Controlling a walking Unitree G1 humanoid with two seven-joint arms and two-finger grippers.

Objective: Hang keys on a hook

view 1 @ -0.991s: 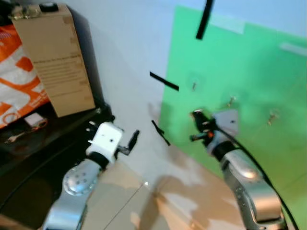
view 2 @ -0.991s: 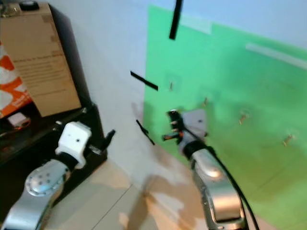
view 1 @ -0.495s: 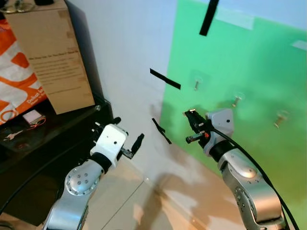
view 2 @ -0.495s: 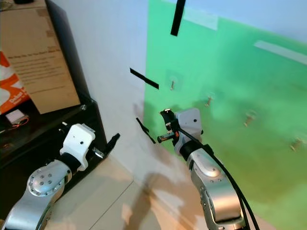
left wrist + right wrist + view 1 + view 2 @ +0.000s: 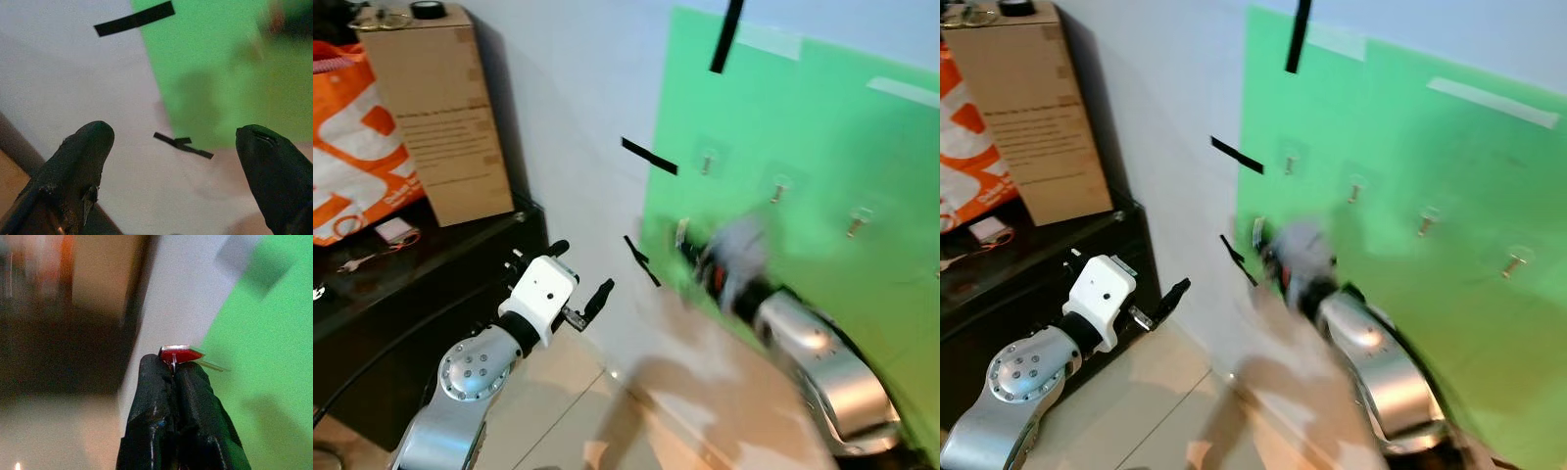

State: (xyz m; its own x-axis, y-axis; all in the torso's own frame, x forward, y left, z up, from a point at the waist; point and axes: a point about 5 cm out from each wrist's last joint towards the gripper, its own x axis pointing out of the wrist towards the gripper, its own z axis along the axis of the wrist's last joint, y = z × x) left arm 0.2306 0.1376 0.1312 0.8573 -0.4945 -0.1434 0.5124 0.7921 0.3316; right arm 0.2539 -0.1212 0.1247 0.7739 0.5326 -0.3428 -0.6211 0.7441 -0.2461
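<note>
Right gripper (image 5: pixel 172 369) clamped on the red-tagged keys (image 5: pixel 180 354) before the green board (image 5: pixel 803 176).
Hooks (image 5: pixel 706 162) sit at about 1 o'clock from the blurred right arm; the left gripper (image 5: pixel 171 161), fingers apart, faces the white wall (image 5: pixel 578 98).

Left end effector (image 5: pixel 590 304) near wall; blurred right arm (image 5: pixel 793 343) before green board (image 5: pixel 822 147), hooks (image 5: pixel 779 186)

**Open wall ahead, cabinet crowding our left**

We see bare white wall (image 5: pixel 578 117) between the black cabinet (image 5: pixel 431 284) and the green board (image 5: pixel 1410 215). A cardboard box (image 5: pixel 440 117) stands on the cabinet. Small hooks (image 5: pixel 1354 189) jut from the board in a row, well apart, with open board between them.
</note>
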